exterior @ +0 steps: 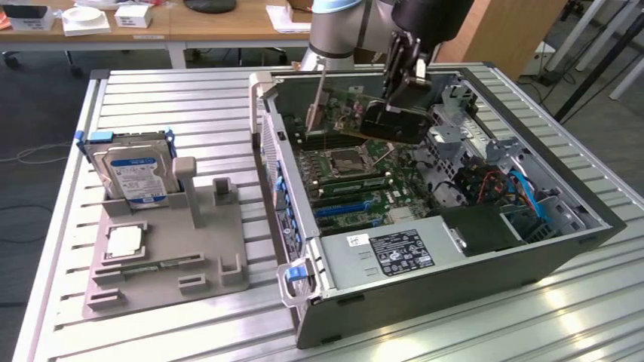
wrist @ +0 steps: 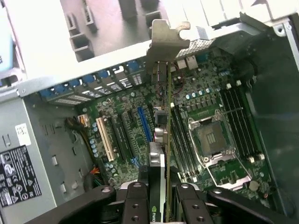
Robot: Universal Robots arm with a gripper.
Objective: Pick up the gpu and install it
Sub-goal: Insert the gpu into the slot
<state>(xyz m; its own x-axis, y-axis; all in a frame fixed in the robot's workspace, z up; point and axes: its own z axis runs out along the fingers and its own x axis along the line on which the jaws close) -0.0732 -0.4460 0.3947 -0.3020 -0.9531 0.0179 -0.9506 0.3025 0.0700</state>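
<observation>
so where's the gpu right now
In the exterior view the gpu is gripped in the fingers, raised over the motherboard inside the open computer case, with its pale bracket toward the exterior view's left.

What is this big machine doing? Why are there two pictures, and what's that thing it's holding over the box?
It is a robot arm. One picture comes from a camera off to the side; the other from a camera on the arm's wrist. The claw at its tip, the end effector, is shut on the gpu, a flat computer card, held over the green motherboard inside an open computer case. The case lies on a metal table. Toward the exterior view's left, a grey holder carries a hard drive standing upright.
</observation>
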